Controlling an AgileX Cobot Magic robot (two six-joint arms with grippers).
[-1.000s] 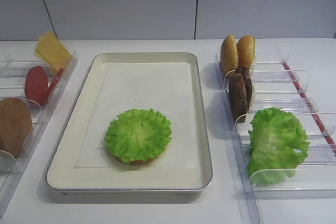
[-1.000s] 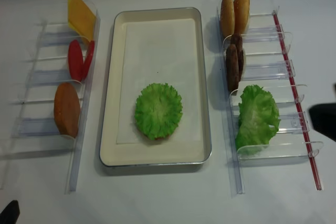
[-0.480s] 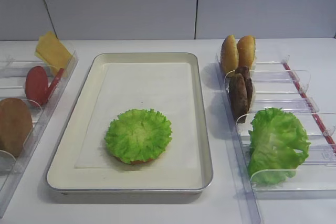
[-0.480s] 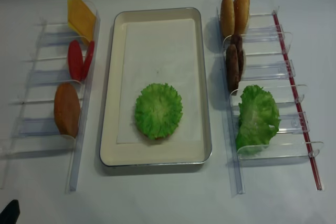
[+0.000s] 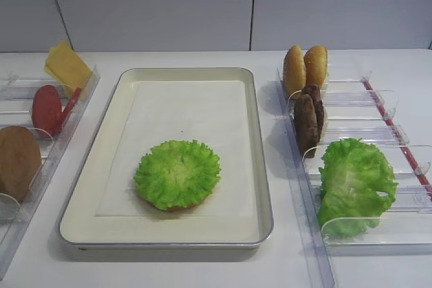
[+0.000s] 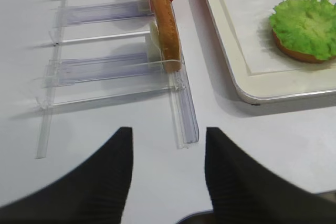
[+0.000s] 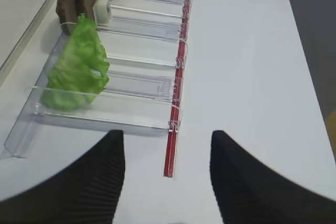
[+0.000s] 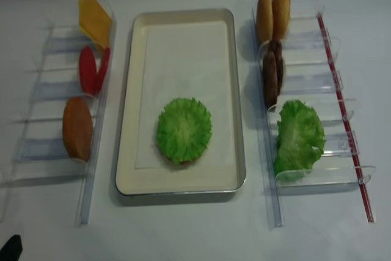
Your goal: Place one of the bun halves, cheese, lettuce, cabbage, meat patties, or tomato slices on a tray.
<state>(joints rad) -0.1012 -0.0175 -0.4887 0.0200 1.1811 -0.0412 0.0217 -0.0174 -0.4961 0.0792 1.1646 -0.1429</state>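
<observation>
The frilly green lettuce (image 5: pixel 177 173) (image 8: pixel 184 129) lies on a bun half (image 6: pixel 294 53) on the near part of the silver tray (image 5: pixel 81 227). In the right bins stand two bun halves (image 5: pixel 305 67), meat patties (image 5: pixel 308 116) and the paler cabbage leaf (image 5: pixel 356 183) (image 7: pixel 76 66). In the left bins are cheese (image 5: pixel 67 65), tomato slices (image 5: pixel 47 109) and another bun half (image 5: pixel 17 160) (image 6: pixel 167 27). My left gripper (image 6: pixel 168 135) hovers open and empty over bare table near the left bins' front end. My right gripper (image 7: pixel 166 135) is open and empty, before the right bins' red strip (image 7: pixel 173 145).
Clear plastic bin racks (image 8: pixel 305 90) (image 8: pixel 55 90) flank the tray on both sides. The paper liner (image 5: pixel 182 112) covers the tray floor, bare behind the lettuce. A grey wall (image 5: pixel 202 5) closes the far side of the white table.
The dark tip of the right arm, at the right edge of the top-down view a second ago, has drawn back out of that view. The food items have not moved.
</observation>
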